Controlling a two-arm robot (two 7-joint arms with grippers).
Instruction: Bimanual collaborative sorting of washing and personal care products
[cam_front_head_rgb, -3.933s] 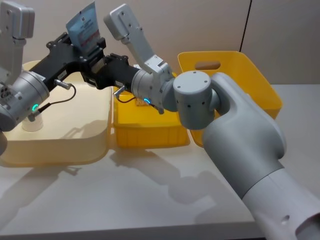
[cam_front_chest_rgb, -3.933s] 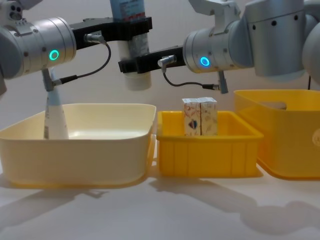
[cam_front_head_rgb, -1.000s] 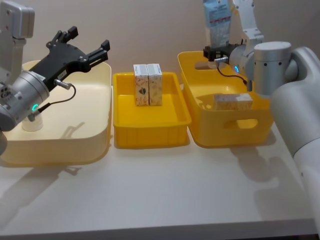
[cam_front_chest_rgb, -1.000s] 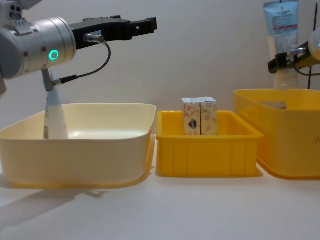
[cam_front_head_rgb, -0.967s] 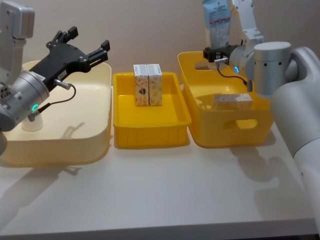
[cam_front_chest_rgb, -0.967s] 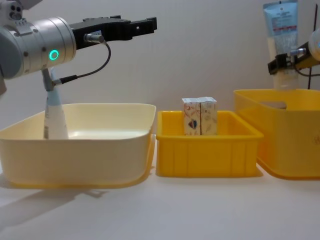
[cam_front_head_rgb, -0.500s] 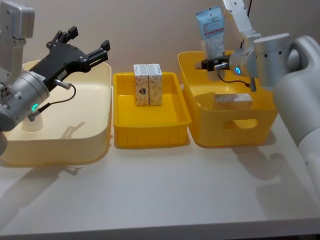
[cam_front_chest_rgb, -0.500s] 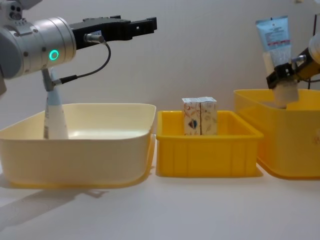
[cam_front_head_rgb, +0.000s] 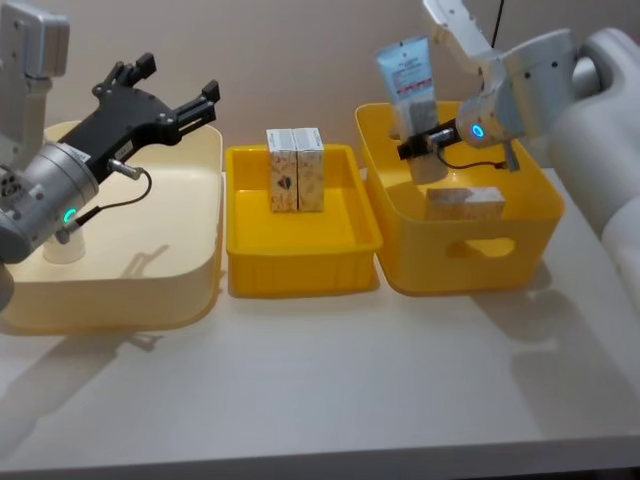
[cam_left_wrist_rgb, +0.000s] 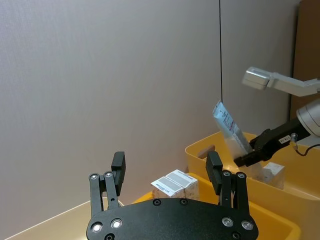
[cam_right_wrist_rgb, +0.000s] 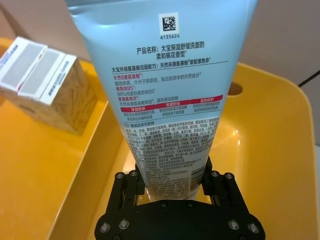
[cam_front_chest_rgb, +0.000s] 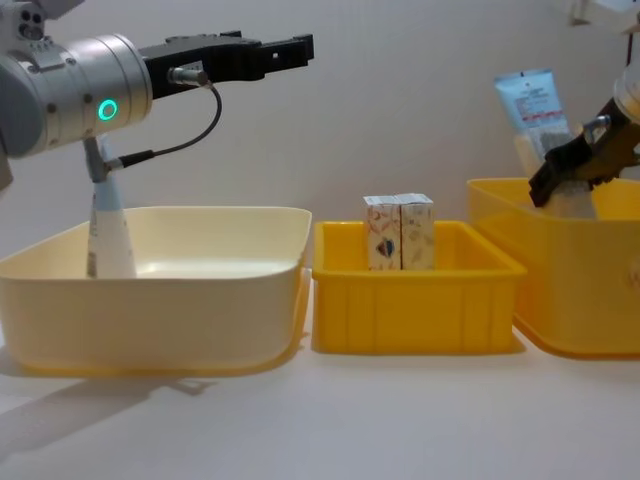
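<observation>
One pale blue squeeze tube (cam_front_head_rgb: 408, 85) has dropped since half a second ago: in the head view it now tilts left with its lower end inside the far part of the deep yellow plastic bin (cam_front_head_rgb: 530, 215), clamped by the right gripper (cam_front_head_rgb: 421, 143). A beige carton (cam_front_head_rgb: 465, 203) lies in that bin; two patterned cartons (cam_front_head_rgb: 296, 168) stand upright in the shallow yellow tray (cam_front_head_rgb: 300, 262). The left gripper (cam_front_head_rgb: 170, 95) holds unchanged above the cream tub (cam_front_head_rgb: 190, 290), fingers spread, grasping nothing.

In the left wrist view the tube leans over the bin's far wall.

The right wrist view shows dense printed text and a code square on the tube's back, the black fingers (cam_right_wrist_rgb: 126, 187) pinching its base.

In the chest view the tube sits lower than before, and a second pale tube (cam_front_chest_rgb: 108, 232) stands in the cream tub.
</observation>
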